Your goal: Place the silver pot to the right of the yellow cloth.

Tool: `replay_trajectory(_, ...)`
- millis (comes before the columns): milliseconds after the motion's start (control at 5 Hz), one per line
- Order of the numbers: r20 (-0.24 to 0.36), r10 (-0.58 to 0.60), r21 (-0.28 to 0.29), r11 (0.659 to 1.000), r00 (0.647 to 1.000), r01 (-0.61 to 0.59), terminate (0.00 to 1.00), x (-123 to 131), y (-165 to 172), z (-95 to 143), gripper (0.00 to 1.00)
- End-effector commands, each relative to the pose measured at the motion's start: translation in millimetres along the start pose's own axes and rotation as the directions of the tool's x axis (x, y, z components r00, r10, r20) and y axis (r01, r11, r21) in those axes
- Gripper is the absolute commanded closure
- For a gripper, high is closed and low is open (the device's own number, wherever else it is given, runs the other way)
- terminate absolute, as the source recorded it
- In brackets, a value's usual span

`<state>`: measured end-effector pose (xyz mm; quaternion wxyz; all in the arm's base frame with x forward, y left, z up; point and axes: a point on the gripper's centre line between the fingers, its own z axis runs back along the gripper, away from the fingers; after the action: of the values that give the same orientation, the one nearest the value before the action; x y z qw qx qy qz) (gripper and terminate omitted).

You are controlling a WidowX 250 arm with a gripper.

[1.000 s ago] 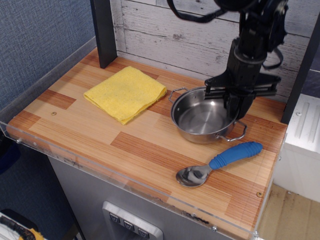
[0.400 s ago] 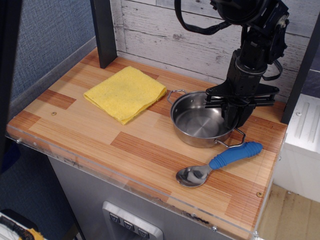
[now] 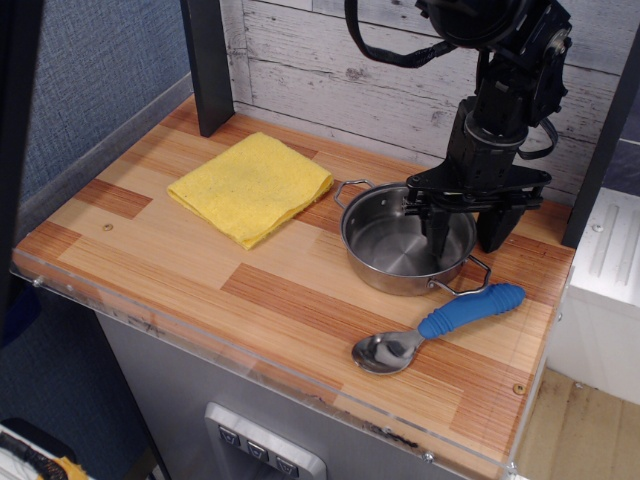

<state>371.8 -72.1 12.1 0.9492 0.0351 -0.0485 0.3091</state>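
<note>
The silver pot (image 3: 400, 247) stands upright on the wooden table, just right of the yellow cloth (image 3: 252, 186), which lies flat at the back left. The two are a small gap apart. My gripper (image 3: 465, 238) hangs over the pot's right rim with its jaws spread. One finger (image 3: 437, 232) reaches down inside the pot and the other (image 3: 494, 228) is outside the rim. Neither finger seems to press the rim. The pot's two wire handles show at its back left and front right.
A metal spoon with a blue handle (image 3: 440, 324) lies in front of the pot near the table's front right. A dark post (image 3: 208, 62) stands at the back left behind the cloth. A clear rim (image 3: 250, 362) runs along the table's front edge.
The jaws, closed on the pot's right rim earlier, have spread apart. The pot rests on the table.
</note>
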Motion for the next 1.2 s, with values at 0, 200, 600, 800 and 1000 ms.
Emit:
replay_trajectory(0,0.076,0.065,-0.097,0.994,0.995,-0.057,0.0,0,16,44,0.0)
replay_trajectory(200,0.115,0.096,-0.116,0.99,0.989,-0.082,0.0,1,20,60,0.0)
replay_trajectory(600,0.176,0.163,-0.157,0.978,0.971,-0.136,0.0,-8,34,94,0.0)
replay_trajectory(800,0.215,0.215,-0.185,0.967,0.953,-0.176,0.0,-12,47,117,0.0)
replay_trajectory(1000,0.23,0.282,-0.229,0.946,0.931,-0.23,0.0,-11,64,137,0.0)
